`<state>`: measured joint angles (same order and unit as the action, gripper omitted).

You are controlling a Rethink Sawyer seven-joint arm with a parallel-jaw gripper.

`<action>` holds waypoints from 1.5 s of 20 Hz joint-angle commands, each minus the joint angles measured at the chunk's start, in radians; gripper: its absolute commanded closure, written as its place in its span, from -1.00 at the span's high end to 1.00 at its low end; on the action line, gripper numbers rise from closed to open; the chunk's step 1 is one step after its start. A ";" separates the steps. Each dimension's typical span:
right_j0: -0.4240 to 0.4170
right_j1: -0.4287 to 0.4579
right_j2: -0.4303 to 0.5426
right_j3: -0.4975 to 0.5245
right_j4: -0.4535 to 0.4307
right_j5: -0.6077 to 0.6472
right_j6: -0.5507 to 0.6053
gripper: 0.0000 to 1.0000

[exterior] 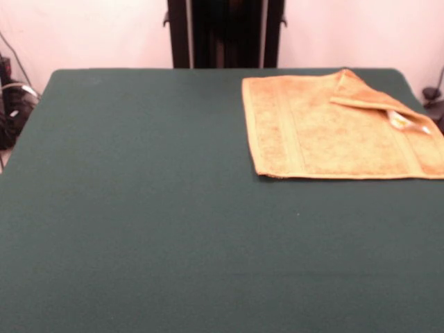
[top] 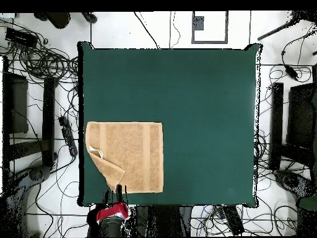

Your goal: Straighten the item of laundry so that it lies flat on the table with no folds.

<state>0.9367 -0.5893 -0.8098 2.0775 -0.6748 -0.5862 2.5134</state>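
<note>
Claw [top: 117, 193] sat right at the desk's edge on the robot's side in the overhead view, the arm's red part [top: 112, 214] just behind it off the desk, and you could tell it was open and not holding anything. Its tip was just beside the towel's folded corner. The front view didn't show it at all.

The towel [exterior: 333, 132] was lying mostly flat in a corner of the desk [top: 204, 111] next to the robot's base, one side running right along the desk's side edge. One corner was flipped over onto the rest of the cloth, making a triangular flap [exterior: 361, 94]. You could see the white label tag [exterior: 406, 121] poking out from under that flap. The rest of the green top was bare.
</note>
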 commanded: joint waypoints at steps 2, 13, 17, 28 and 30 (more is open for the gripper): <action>0.023 0.058 0.009 0.025 0.030 -0.030 -0.105 1.00; -0.163 -0.001 0.058 -0.065 -0.143 -0.053 -0.077 1.00; -0.244 -0.032 0.109 -0.120 -0.249 -0.006 -0.010 1.00; -0.343 -0.094 0.266 -0.204 -0.440 0.138 0.159 1.00; -0.350 -0.110 0.308 -0.193 -0.464 0.187 0.192 1.00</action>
<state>0.5924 -0.6831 -0.7388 1.9661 -1.0657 -0.5553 2.5134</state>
